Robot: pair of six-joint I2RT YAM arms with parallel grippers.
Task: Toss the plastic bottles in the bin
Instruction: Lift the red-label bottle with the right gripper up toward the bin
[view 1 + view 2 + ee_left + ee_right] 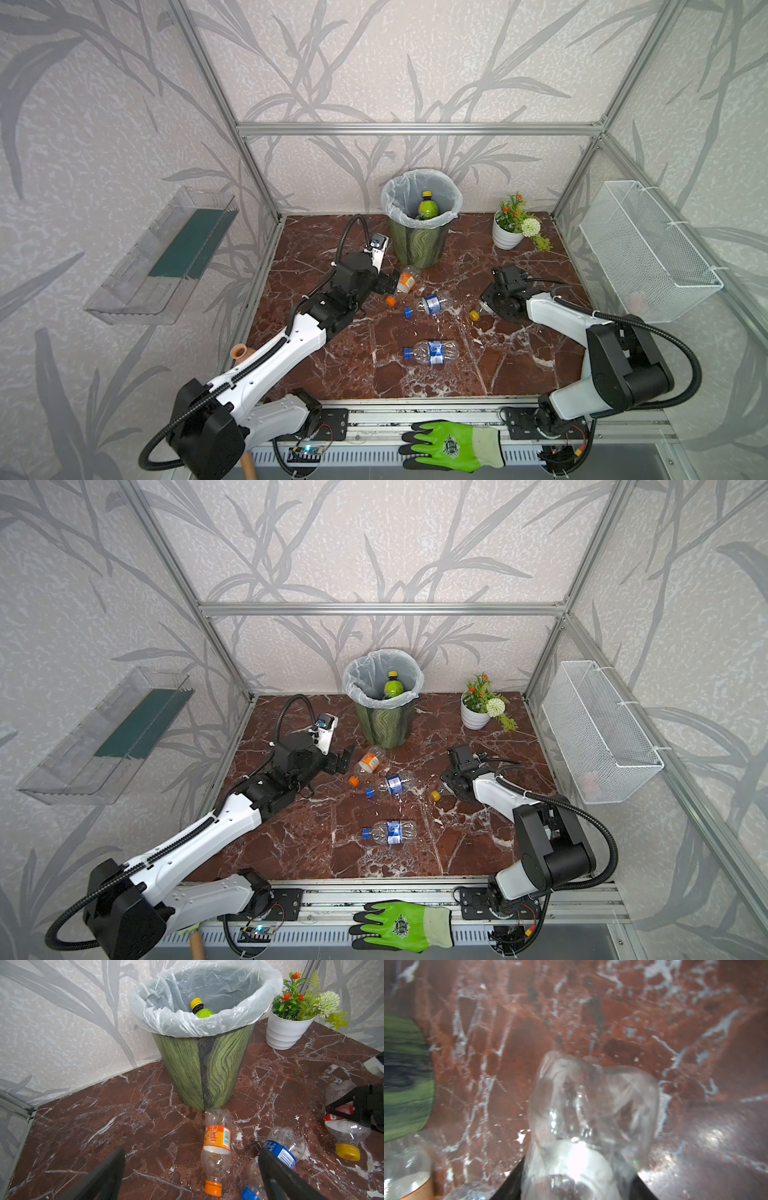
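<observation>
The bin [419,245] [384,729] [207,1068], green-patterned with a white liner, stands at the back and holds a green-yellow bottle [428,206] [202,1012]. Three plastic bottles lie loose on the floor: an orange-label one [405,282] [368,762] [217,1147], a blue-label one [432,304] [278,1153] beside it, and another blue-label one [434,352] [392,832] nearer the front. My left gripper [386,283] [192,1157] is open, low, just short of the orange-label bottle. My right gripper [485,306] [353,1105] [579,1178] is shut on a crushed clear bottle [345,1130] [591,1109] with a yellow cap.
A white flower pot [508,239] [286,1030] stands right of the bin. A white wire basket [648,253] hangs on the right wall and a clear tray [162,257] on the left wall. A green glove [453,444] lies on the front rail.
</observation>
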